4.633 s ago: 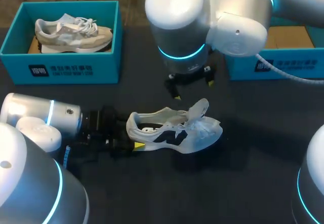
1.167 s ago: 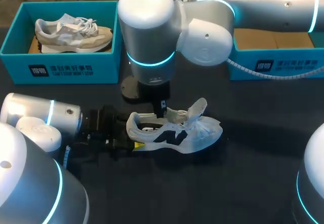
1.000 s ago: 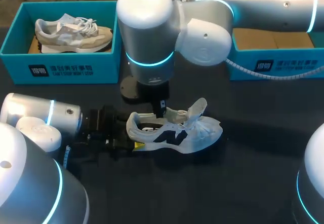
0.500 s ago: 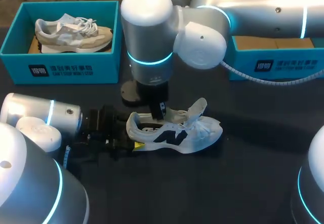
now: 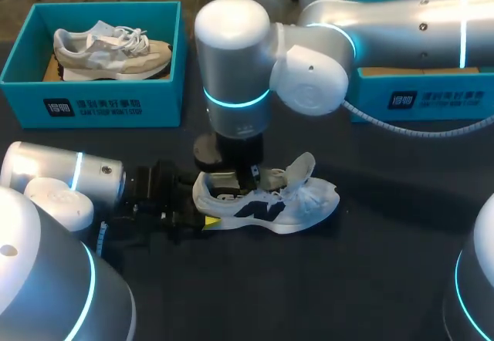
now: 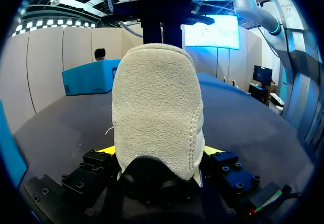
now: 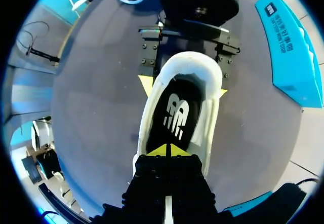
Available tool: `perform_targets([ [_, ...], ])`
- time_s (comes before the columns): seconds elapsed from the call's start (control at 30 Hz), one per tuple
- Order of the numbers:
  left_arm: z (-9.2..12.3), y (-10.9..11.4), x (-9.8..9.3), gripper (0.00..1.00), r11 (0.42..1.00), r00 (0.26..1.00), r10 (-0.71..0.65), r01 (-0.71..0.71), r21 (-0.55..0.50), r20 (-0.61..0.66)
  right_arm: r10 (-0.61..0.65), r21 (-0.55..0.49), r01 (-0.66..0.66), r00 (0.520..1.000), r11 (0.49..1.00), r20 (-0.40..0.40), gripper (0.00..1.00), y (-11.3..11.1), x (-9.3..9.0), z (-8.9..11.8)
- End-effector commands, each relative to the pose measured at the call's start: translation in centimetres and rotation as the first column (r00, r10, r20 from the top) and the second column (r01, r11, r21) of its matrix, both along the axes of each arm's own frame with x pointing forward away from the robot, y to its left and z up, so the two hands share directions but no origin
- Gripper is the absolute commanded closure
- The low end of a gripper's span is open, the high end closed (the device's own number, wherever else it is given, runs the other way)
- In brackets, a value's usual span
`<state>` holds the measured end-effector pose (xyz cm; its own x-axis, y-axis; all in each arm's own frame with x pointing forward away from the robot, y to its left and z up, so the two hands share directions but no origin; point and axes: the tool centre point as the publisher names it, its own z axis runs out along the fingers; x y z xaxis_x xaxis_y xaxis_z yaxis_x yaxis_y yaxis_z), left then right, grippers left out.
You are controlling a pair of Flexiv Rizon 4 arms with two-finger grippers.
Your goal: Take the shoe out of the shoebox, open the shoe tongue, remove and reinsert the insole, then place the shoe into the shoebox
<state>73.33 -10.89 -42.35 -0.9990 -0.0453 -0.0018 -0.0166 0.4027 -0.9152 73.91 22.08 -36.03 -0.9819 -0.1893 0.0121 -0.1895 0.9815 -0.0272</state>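
The dark table (image 5: pixel 370 279) carries two blue boxes at its far side: the left shoebox (image 5: pixel 93 103) holds a beige sneaker (image 5: pixel 108 48), and the right shoebox (image 5: pixel 432 98) lies partly behind the right arm (image 5: pixel 309 71). That arm reaches across to the middle, above the white shoe (image 5: pixel 309 202). The shoe stands on its sole on the table, well apart from both boxes, with its tongue (image 5: pixel 301 167) lifted. The left gripper (image 6: pixel 159 152) clamps the heel from both sides. The right gripper (image 7: pixel 166 150) is at the shoe's opening, its tips pinched narrowly together above the insole (image 7: pixel 177 112).
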Motion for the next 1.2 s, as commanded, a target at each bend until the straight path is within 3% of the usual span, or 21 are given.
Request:
perform_targets([
  [0.03, -0.1, 0.1, 0.2, 1.00, 1.000, 1.000, -0.001, 0.001, 0.003, -0.002, -0.008, -0.003, 0.008, 1.000, 1.000, 0.007, 1.00, 0.3, -0.6, -1.0],
  [0.17, -0.1, 0.1, 0.2, 1.00, 1.000, 1.000, -0.001, 0.001, 0.003, -0.002, -0.033, -0.002, 0.034, 0.999, 0.999, 0.027, 1.00, 0.1, -0.8, -1.4],
  [0.6, -0.1, 0.1, 0.2, 1.00, 1.000, 1.000, -0.001, 0.001, 0.003, -0.002, -0.024, -0.017, 0.025, 0.996, 1.000, 0.090, 1.00, -0.7, 1.2, -1.8],
  [0.7, -0.1, 0.1, 0.2, 1.00, 1.000, 1.000, -0.001, 0.001, 0.003, -0.002, -0.020, -0.019, 0.022, 0.995, 1.000, 0.100, 0.93, -0.8, 1.3, -1.9],
  [0.9, -0.1, 0.1, 0.2, 1.00, 1.000, 1.000, -0.001, 0.001, 0.003, -0.002, -0.015, -0.016, 0.017, 0.993, 1.000, 0.119, 0.70, -1.0, 1.7, -2.2],
  [1.2, -0.1, 0.1, 0.2, 1.00, 1.000, 1.000, -0.001, 0.001, 0.003, -0.002, -0.007, 0.006, 0.006, 0.992, 1.000, 0.127, 0.67, -0.6, 2.6, -3.3],
])
